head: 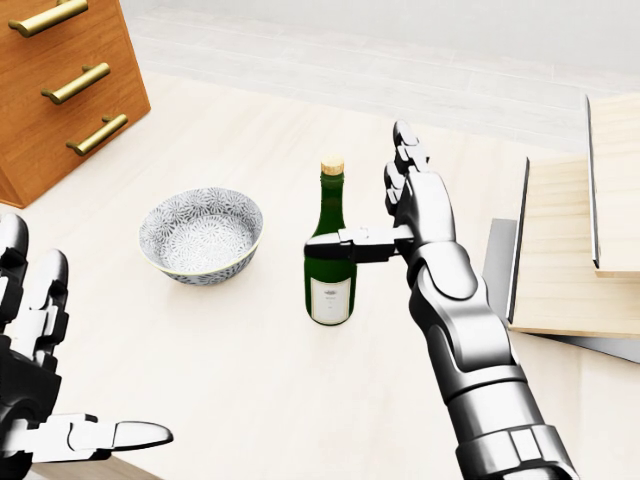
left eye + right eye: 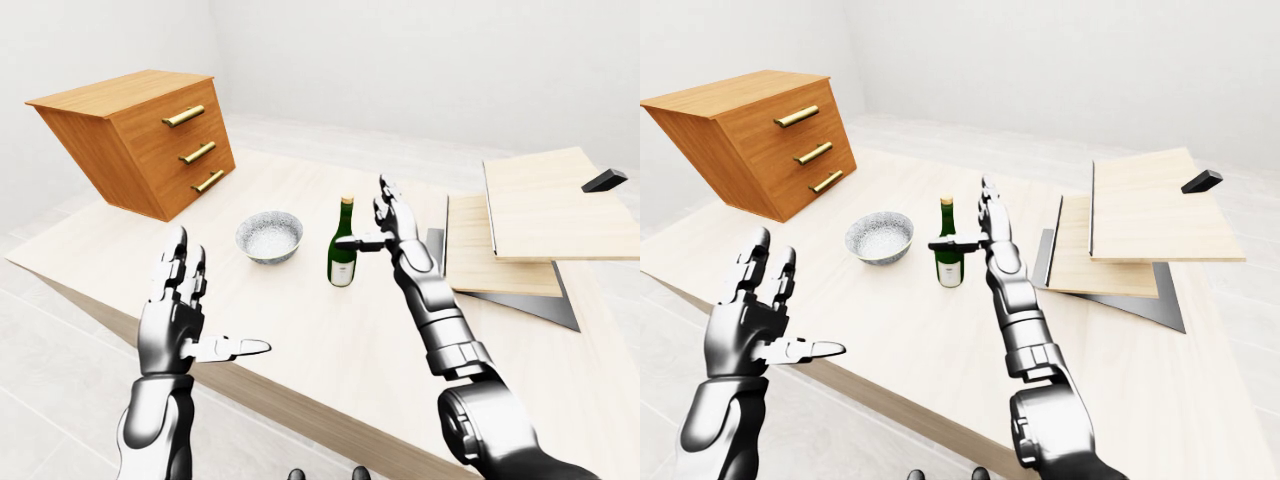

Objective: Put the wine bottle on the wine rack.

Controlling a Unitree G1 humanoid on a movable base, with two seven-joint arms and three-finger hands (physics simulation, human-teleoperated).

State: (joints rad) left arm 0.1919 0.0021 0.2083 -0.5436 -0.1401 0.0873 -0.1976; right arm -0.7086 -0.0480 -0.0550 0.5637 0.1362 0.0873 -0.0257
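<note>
A green wine bottle (image 1: 330,296) with a white label and cork-coloured top stands upright on the pale wooden table (image 1: 250,380), mid-view. My right hand (image 1: 368,205) is open just right of it. Its thumb (image 1: 335,243) lies across the bottle's shoulder and its fingers (image 1: 408,185) point straight up beside the neck, not wrapped round it. The wine rack (image 2: 520,215), light wood panels on a dark metal base, sits at the right of the table. My left hand (image 1: 85,375) hovers open at the lower left, holding nothing.
A patterned grey bowl (image 1: 200,235) sits left of the bottle. A wooden drawer chest (image 1: 60,80) with brass handles, tilted, occupies the upper left. A small black block (image 2: 603,180) lies on the rack's top panel. The table's near edge runs under my left hand.
</note>
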